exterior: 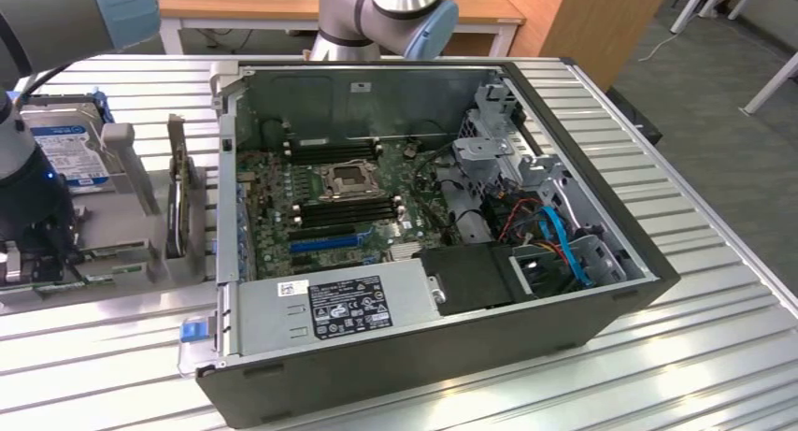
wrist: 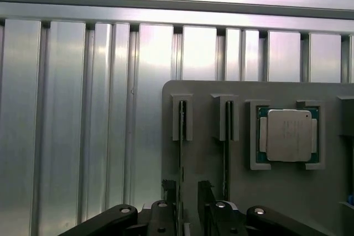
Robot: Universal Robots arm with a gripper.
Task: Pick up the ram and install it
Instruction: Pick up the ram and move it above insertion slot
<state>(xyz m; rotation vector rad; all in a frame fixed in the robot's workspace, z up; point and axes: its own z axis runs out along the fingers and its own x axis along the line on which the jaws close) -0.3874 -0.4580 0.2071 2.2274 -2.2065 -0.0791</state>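
ram (wrist: 181,153) stands on edge in a slot of the grey holder (wrist: 202,153), not yet in the PC case (exterior: 436,375). in the exterior view the holder sits at 9 o'clock from the case, on the exterior view's left, and the arm (exterior: 28,197) stands over it there. a second stick (wrist: 227,147) stands in the neighbouring slot, near but apart. the CPU chip (wrist: 287,135) lies flat in its pocket one place further along.

gripper (wrist: 186,186): jaws part-way open, one finger each side of the ram's top edge. you're straddling the right stick, not the neighbour. there's a clear gap on one side. on the other side the finger (wrist: 168,192) sits very close to the board, and i can't tell whether it touches. my call: not clamped, nothing lifted.

handling, my read:
- light, thin and stiff along its length, but it won't take bending or twisting.
- the flat faces carry chips, so pinch across the thickness near mid-length, high on the board.
- keep off the contact edge down in the slot.
- smooth board plus narrow pads means it can pivot if you hold it off-centre.

target side: memory slots (exterior: 351,207) lie at 6 o'clock of the CPU socket (exterior: 346,180) on the motherboard, well apart from the holder.
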